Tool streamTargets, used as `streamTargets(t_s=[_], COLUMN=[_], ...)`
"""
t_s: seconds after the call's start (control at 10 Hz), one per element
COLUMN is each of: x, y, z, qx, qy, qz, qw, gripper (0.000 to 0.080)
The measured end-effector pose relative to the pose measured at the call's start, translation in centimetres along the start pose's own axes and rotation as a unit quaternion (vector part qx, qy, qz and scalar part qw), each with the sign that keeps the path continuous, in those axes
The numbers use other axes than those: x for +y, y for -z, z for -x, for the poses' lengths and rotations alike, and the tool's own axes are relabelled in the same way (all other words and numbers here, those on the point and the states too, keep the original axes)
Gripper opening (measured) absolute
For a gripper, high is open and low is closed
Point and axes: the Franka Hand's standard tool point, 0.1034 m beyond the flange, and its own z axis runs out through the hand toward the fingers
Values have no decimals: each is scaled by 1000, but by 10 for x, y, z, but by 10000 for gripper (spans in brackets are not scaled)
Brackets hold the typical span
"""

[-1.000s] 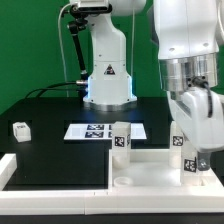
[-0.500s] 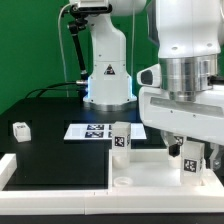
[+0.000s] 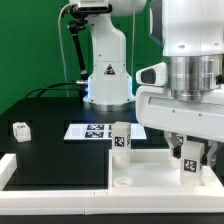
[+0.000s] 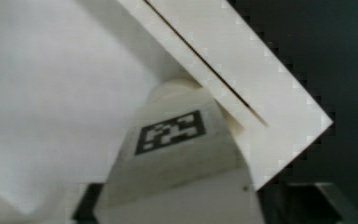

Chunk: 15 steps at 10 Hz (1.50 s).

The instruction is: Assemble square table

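black table (image 3: 50,150); end effector (image 3: 191,158) straddles upright leg (image 3: 189,170) on square top (image 3: 150,166)

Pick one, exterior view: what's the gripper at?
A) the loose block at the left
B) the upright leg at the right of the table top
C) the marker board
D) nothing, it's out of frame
B: the gripper has a finger on either side of the upright leg at the exterior view's right of the table top, well apart from the loose block and the marker board.
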Motion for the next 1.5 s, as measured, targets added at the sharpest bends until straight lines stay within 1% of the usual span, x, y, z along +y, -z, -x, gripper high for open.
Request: streamTargets(t_s=[0.1,0.3,0.5,0.6,0.7,0.8,0.9,1.0,1.1,1.3,1.5], x=[1,2,5,6,7,6,6,7,7,9,10], y=[0,0,0,-1,-1,0,0,0,0,0,-2], z=[0,-1,-3,-3,-2,0,0,1,1,0,0], qx=[0,0,-2,-7,-9,-12,-12,-13,-13,-10,-9], qy=[-36,-110,-198,-274,-347,-409,-461,-492,-511,-523,-521], qz=[0,1,5,3,1,2,-1,-8,-9,-9,-7], qw=[999,994,980,962,938,912,887,870,860,852,854], gripper=[291,291,291,291,291,291,291,291,291,294,295])
